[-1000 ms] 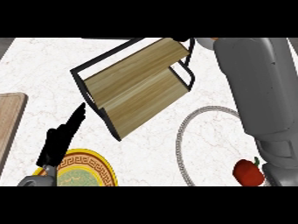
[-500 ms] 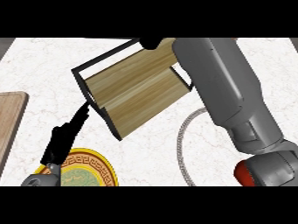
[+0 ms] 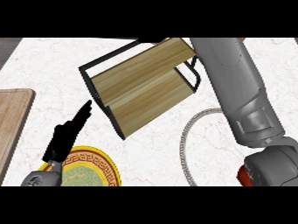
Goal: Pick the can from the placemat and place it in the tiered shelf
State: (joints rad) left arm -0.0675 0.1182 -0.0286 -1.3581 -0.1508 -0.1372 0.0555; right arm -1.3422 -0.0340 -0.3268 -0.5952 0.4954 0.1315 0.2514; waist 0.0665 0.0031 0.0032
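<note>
Head view, shelf: tiered shelf (image 3: pixel 144 89) stands at centre, far on the white counter (image 3: pixel 41 65); black wire frame, two wooden boards, seen tilted from above. Both boards show bare from here.

Head view, right arm: grey forearm (image 3: pixel 238 92) crosses the right side, running from the near right corner up past the shelf's right end. It leaves that end of the frame in view.

Head view, right hand: not visible; it lies beyond the arm's far end, at or past the upper edge of the scene. Whether its fingers are spread or curled, cannot tell.

Head view, can: no can seen anywhere. Red patch (image 3: pixel 243 174) shows just beside the arm's near joint at lower right; too little of it shows to say what it is. Can's place therefore unknown; possibly in the hidden hand, only a guess.

Head view, placemat: pale round placemat, grey rim (image 3: pixel 188 131) curving out from under the arm, near and right of the shelf. The visible part carries nothing but the red patch.

Head view, left hand: left hand (image 3: pixel 64 139) at lower left, fingers straight and together, pointing far, holding nothing. Resting, likely kept clear of the working arm.

Head view, other: patterned yellow plate (image 3: pixel 90 173) just near the left hand; wooden cutting board (image 3: pixel 3 131) at left edge.

Judgement: arm's reach past the shelf suggests the placing step, unconfirmed.
</note>
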